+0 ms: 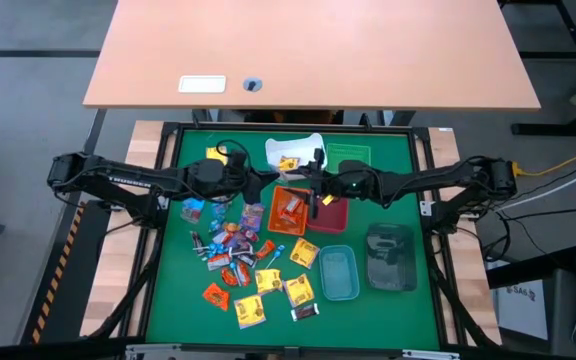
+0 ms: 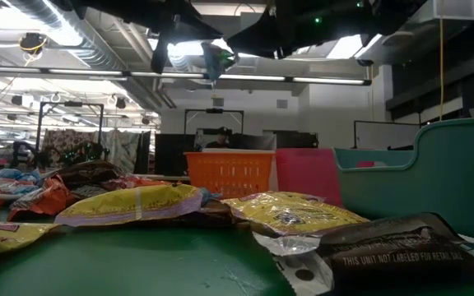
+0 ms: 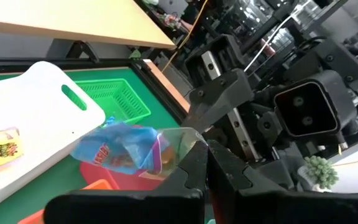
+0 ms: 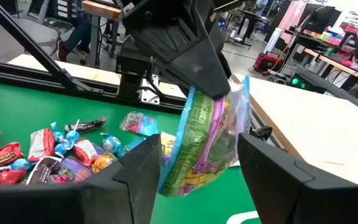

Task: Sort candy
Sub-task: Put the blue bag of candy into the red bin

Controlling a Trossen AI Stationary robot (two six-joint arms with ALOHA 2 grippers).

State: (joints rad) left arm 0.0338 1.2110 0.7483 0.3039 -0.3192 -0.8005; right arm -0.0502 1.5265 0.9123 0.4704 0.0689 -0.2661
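A blue-and-green candy packet [image 4: 205, 138] hangs in the air over the far edge of the orange bin [image 1: 290, 208], with my left gripper [image 1: 266, 185] shut on it. My right gripper [image 4: 201, 158] faces it from the table's right, open, with one finger on each side of the packet's lower half. Whether a finger touches the packet, I cannot tell. Much of the other candy [image 1: 238, 255] lies loosely piled and scattered on the green mat, near left. In the low view the packet [image 2: 217, 59] shows high above the bins. My left gripper pinches the packet's clear sealed end [image 3: 179, 138] between its two fingers [image 4: 188, 62]. The fingers come about level from the table's left. The packet hangs down below them, a little crumpled, clear of the mat and the bins.
A white bin [image 1: 293, 150] with a yellow sweet and a green bin [image 1: 350, 155] stand at the far side. A red bin [image 1: 332, 213] sits beside the orange one. Two clear bins [image 1: 338, 272] [image 1: 390, 258] stand near right. A wooden desk [image 1: 308, 50] lies beyond the table.
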